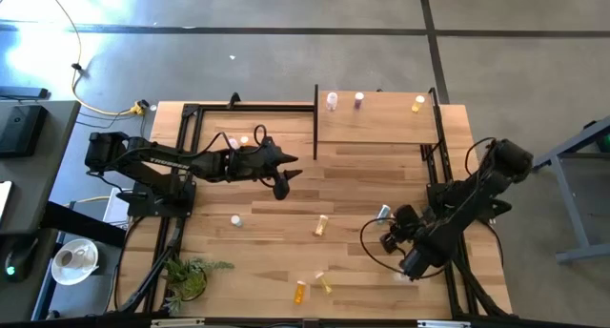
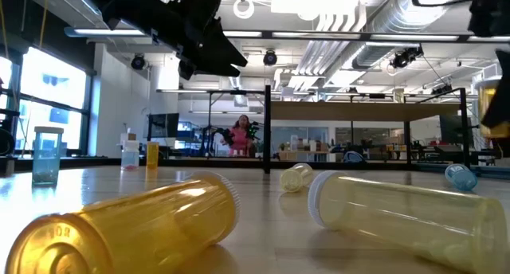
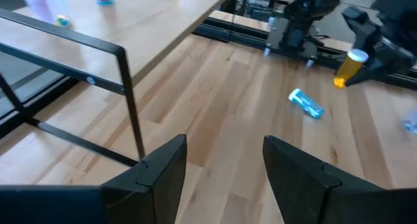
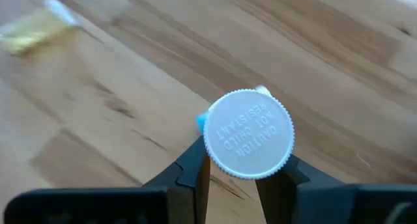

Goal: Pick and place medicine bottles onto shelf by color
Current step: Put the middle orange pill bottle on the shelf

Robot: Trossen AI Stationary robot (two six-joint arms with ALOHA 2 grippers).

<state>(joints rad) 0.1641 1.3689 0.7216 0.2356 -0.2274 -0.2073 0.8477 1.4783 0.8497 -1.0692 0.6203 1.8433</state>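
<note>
While three bottles (image 1: 358,100) are standing on the shelf (image 1: 381,128), we are leaving several lying near it. Our right gripper (image 4: 242,164) is pinching an orange bottle (image 3: 349,67); our left gripper (image 3: 221,165) is hovering spread.

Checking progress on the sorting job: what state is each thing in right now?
Right gripper: shut on an orange bottle, lifted off the table.
Left gripper: open, empty, near the shelf.
Teal bottle: lying on its side.
Shelf bottles: three, upright.
Yellow bottle: lying down.
</note>
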